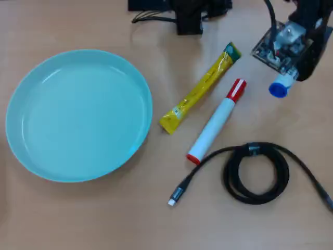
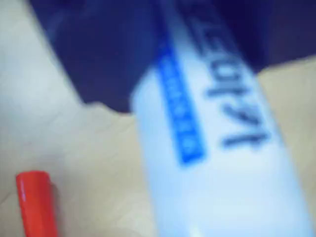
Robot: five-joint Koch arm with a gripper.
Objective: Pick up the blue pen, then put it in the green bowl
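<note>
I judge the pickup done: my gripper (image 1: 289, 73) is clenched on the pen (image 1: 279, 87), well right of the bowl (image 1: 31, 151) beyond the red marker (image 1: 216, 122), so the carry across and the drop into the bowl remain.

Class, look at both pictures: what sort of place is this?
Probably a desk or hobby bench: a wood-look tabletop, a coiled black cable, markers such as the red-capped one, and a bare circuit board.

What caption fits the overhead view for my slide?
Arm over the blue pen at upper right; green bowl empty at left, red-capped marker, yellow packet and coiled cable between.
</note>
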